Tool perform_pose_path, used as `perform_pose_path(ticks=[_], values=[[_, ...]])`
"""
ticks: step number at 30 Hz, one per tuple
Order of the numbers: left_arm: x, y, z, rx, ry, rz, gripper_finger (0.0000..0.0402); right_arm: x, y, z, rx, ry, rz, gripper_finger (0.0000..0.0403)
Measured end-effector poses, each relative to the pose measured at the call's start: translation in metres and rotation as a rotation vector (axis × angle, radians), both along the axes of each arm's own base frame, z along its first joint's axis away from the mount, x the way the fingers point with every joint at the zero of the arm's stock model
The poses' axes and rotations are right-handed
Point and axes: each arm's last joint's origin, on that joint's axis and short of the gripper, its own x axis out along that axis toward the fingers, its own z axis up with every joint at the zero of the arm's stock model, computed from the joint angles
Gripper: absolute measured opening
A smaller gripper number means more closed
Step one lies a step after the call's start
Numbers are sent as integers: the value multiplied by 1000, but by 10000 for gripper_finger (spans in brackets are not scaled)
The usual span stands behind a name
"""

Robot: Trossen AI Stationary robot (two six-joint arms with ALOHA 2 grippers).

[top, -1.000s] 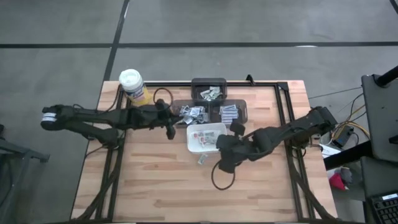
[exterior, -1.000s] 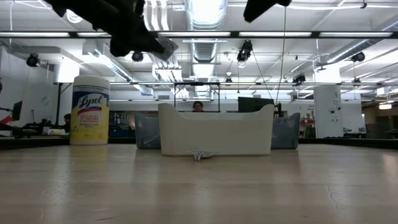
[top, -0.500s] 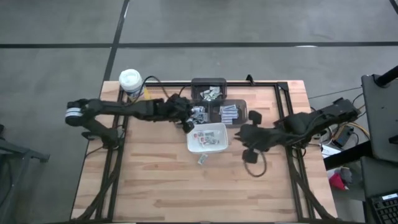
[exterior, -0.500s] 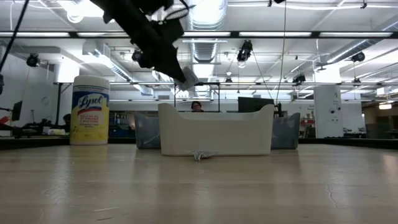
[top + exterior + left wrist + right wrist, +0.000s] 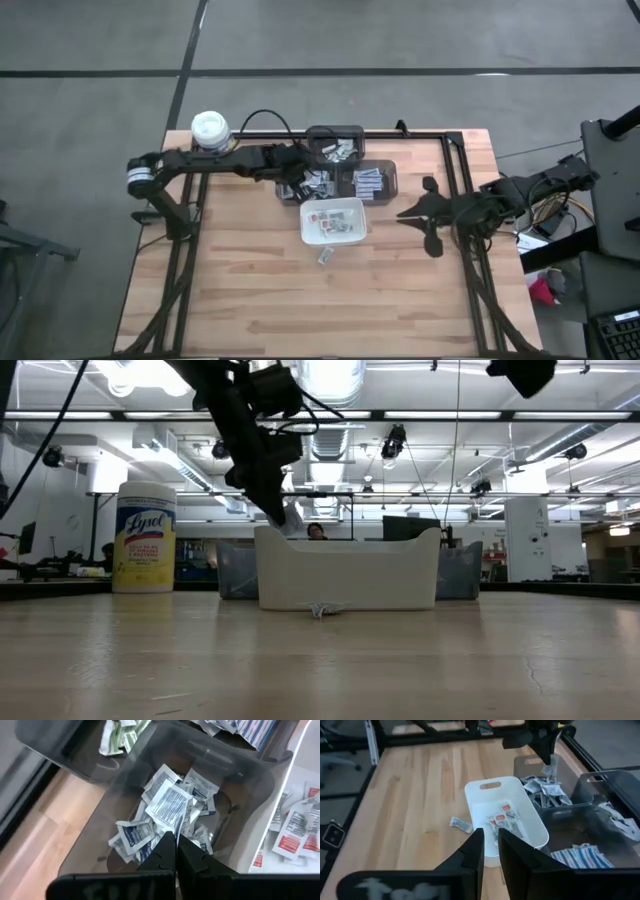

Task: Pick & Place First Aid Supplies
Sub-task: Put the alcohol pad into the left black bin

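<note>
With my left gripper [image 5: 176,840] jaws shut above the grey bin [image 5: 125,795] of first aid supplies [image 5: 170,815], gripping a packet or not I cannot tell, white dish [image 5: 333,221] just beside holding more packets, stray packet [image 5: 325,257] on worktop [image 5: 250,290], my right gripper [image 5: 489,840] well apart, jaws slightly parted, empty.

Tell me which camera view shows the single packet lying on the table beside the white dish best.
The right wrist view: the loose packet lies in full sight on the wood beside the white dish. The high view shows it small, the low view edge-on, the left wrist view not at all.
</note>
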Motion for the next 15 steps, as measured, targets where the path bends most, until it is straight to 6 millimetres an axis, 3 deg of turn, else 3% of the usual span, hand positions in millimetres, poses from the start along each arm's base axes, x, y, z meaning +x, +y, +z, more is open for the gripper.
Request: perform_pose_path(ticks=[15], values=[[7,15,-30,-112,68,63,0,-50,-18,-34,128,-184,59,52]])
